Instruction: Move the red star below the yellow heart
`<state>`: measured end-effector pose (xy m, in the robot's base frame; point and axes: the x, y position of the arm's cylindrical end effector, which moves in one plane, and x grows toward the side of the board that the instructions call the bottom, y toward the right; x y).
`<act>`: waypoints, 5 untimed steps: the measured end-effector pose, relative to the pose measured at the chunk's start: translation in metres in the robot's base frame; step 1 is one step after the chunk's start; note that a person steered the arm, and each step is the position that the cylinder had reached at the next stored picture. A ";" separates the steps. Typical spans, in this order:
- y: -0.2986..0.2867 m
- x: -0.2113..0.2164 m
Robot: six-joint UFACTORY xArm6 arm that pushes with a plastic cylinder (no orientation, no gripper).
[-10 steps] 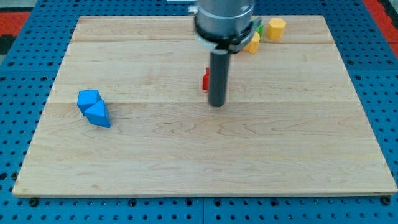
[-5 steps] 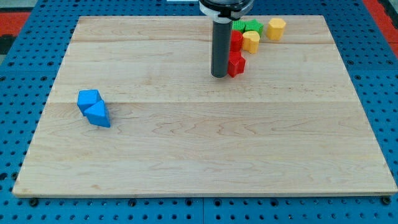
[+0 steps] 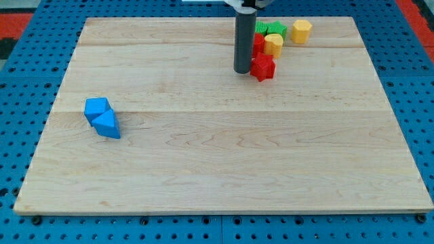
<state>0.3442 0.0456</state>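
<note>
so the wooden board (image 3: 224, 169) takes up nearly the whole view, sitting on a blue pegboard surface (image 3: 20, 122). my rod comes down from the view's top and my tip (image 3: 243, 70) rests on the board just at the view's left of the red star (image 3: 262, 67), touching it or as good as touching (there's no jaw on this thing, just a plain rod, so nothing to spread or pinch). the star sits right below the yellow heart (image 3: 274, 45), slightly toward the view's left of it, and looks like it's brushing the heart's lower edge. another red block (image 3: 258, 43) is wedged beside the heart on the view's left, a green block (image 3: 270, 28) is behind them, and a yellow block (image 3: 301, 30), looks hexagonal, stands a bit apart to the view's right. way over on the view's left are two blue blocks (image 3: 102, 116) stuck together, one cube-ish, one wedge-ish. i'd say the job is basically done or one nudge away. the risk: any more shove toward the view's right or top would jam the star into the heart and the red block and scatter that little cluster, or spin the star off my tip sideways. the star itself is small, bright red, chunky, points clearly showing, lying flat.
</note>
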 end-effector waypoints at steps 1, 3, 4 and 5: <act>-0.002 0.015; 0.019 0.013; 0.018 0.007; 0.026 -0.013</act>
